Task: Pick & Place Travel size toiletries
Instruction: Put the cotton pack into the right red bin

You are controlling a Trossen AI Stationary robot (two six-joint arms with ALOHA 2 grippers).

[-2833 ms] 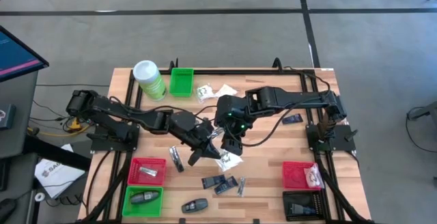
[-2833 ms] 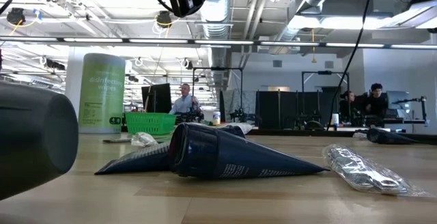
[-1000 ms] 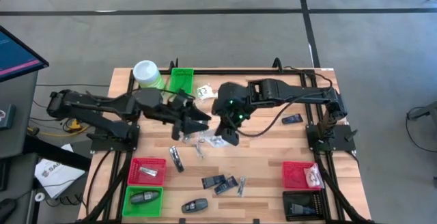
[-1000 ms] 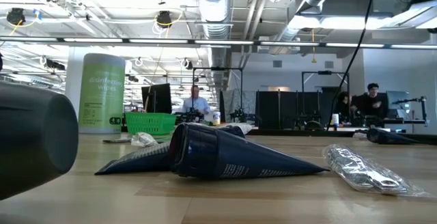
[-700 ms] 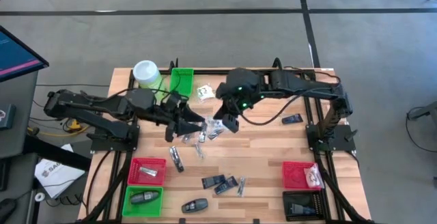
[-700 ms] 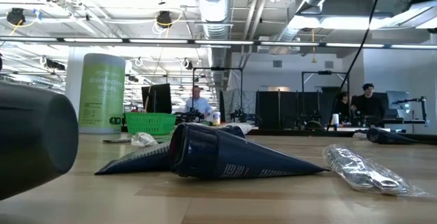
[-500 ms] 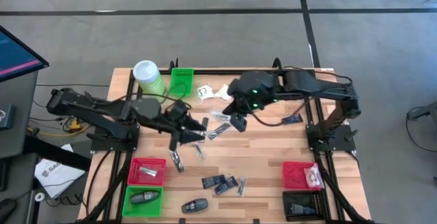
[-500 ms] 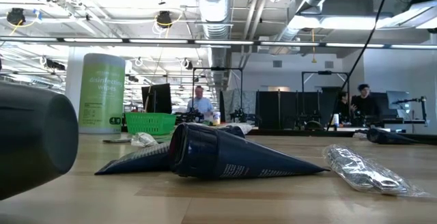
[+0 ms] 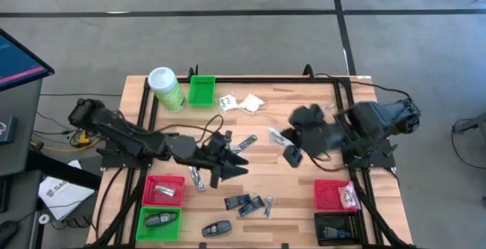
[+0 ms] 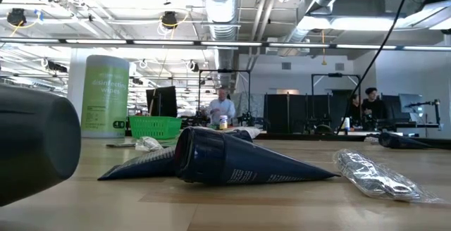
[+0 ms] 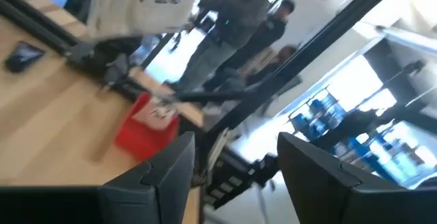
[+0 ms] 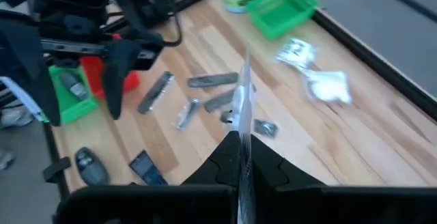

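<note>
Gripping a thin silvery packet edge-on, right pincer

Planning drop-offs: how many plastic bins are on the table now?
5. Far green bin beside the canister; left red bin and near green bin at the near-left corner; right red bin and black bin near-right. None seems hidden.

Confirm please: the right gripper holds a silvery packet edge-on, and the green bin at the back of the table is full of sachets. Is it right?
Not quite. The right gripper does pinch the silvery packet, but the high view shows the green bin at the back is empty; the white sachets lie beside it on the table.
</note>
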